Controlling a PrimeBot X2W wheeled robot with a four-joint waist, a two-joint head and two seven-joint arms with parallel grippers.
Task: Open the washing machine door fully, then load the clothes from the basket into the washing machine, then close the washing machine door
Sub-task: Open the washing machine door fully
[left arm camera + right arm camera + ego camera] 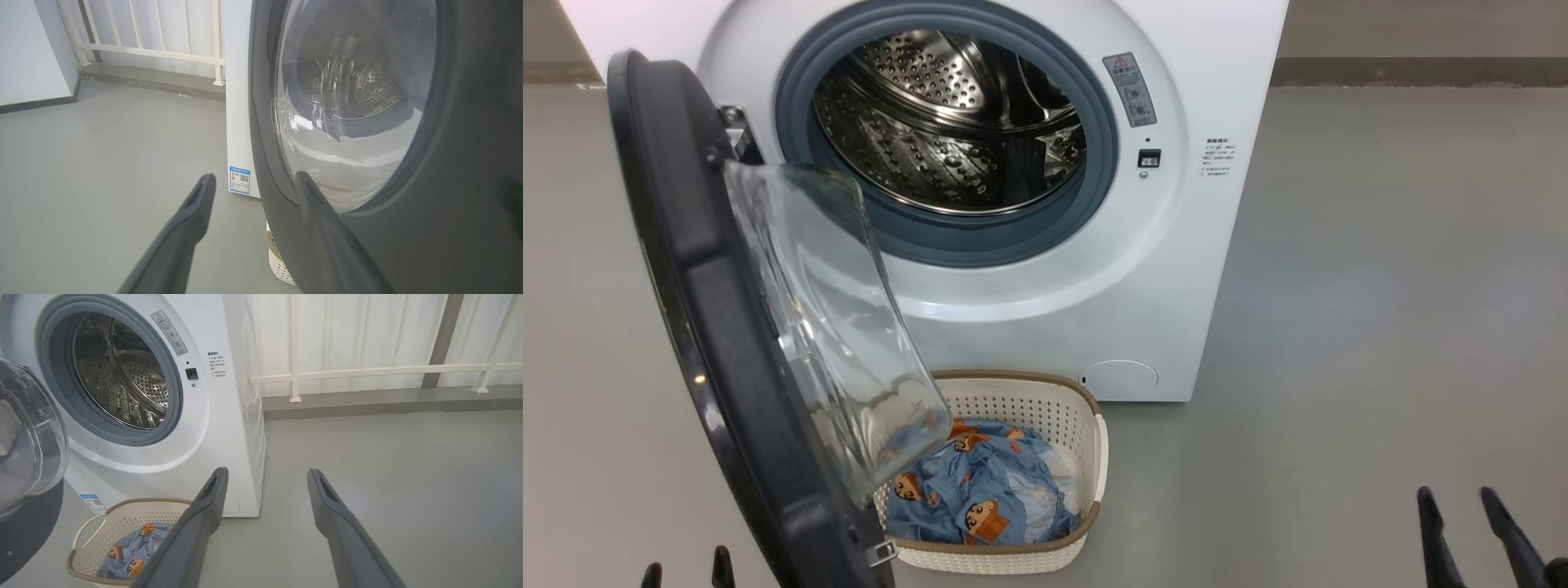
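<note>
Between wide left end effector (686,560) and wide right end effector (1456,492), door (723,327) and basket (1021,408).

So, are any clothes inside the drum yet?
No, the steel drum looks bare in the head view, and the clothes lie in the basket on the floor.

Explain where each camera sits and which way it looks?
Head view: on the head, looking down at the washing machine, open door, basket; left gripper and right gripper tips below.
Left wrist view: left wrist, facing the door's outside; own fingers.
Right wrist view: right wrist, facing the machine's front; own fingers.
Shared: head and right wrist both show the clothes.
</note>
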